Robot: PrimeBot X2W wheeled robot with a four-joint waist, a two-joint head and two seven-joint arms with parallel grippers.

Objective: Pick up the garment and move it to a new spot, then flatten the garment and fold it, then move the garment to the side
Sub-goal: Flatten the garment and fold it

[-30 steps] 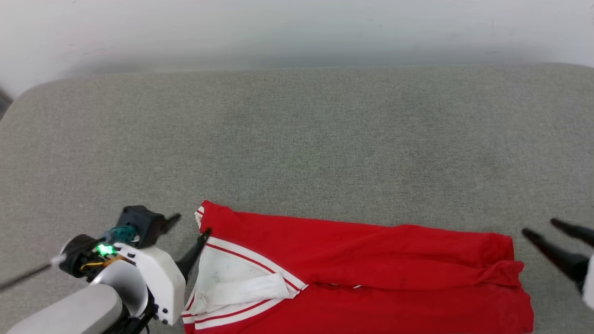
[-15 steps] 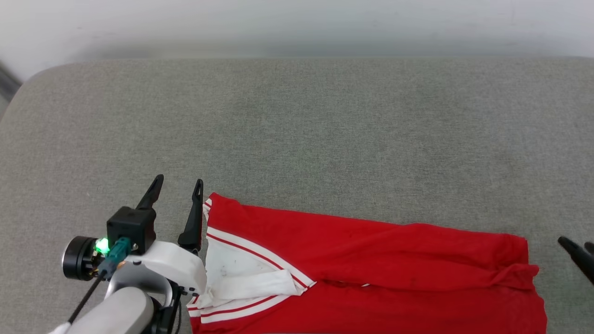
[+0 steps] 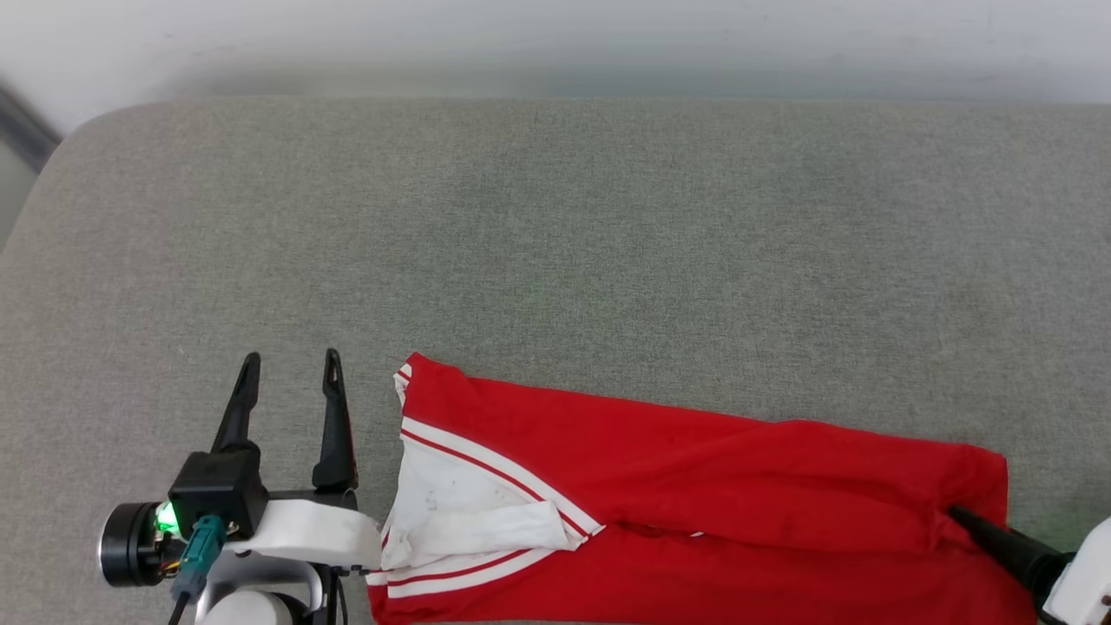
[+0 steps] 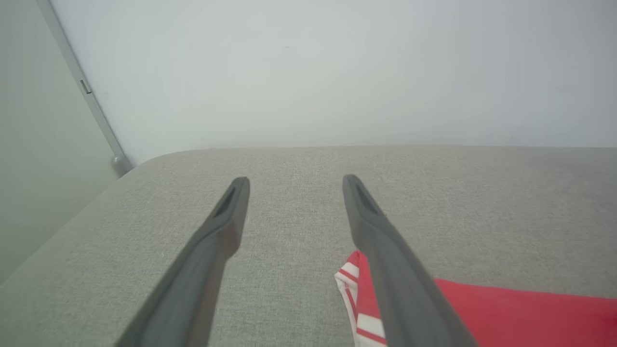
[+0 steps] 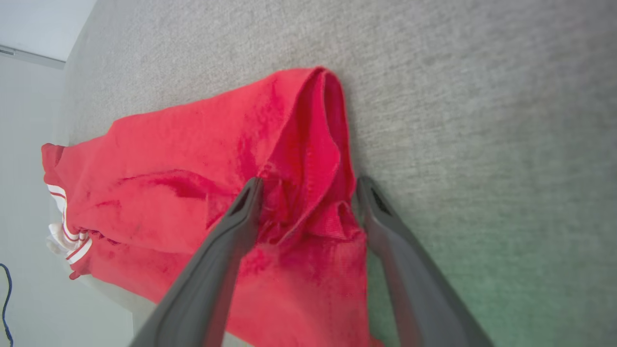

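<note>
**Q:** Where is the garment?

**A:** The red garment [image 3: 694, 486] lies along the near edge of a grey padded surface [image 3: 608, 217]. It forms a long band running from the lower middle of the head view to the lower right. A white-lined neckline [image 3: 469, 512] with striped trim is at its left end.

**Q:** How far along does the task look?

**A:** It seems part-way through the folding. The shirt looks doubled lengthwise, but its right end is rumpled. Smoothing, a fold across and the move to the side appear to be left.

**Q:** What are the grippers doing?

**A:** The right gripper [image 5: 309, 180] has its jaws spread and sits astride the cloth where it bunches at the right end. It has not closed on it. The left gripper [image 3: 292, 354] is spread wide and holds nothing. It sits just beside the neckline end, apart from the cloth.

**Q:** Is anything in the way?

**A:** Beyond the shirt there is bare padding, then a pale wall [image 3: 555, 43]. The rumpled end is the likely nuisance.
</note>
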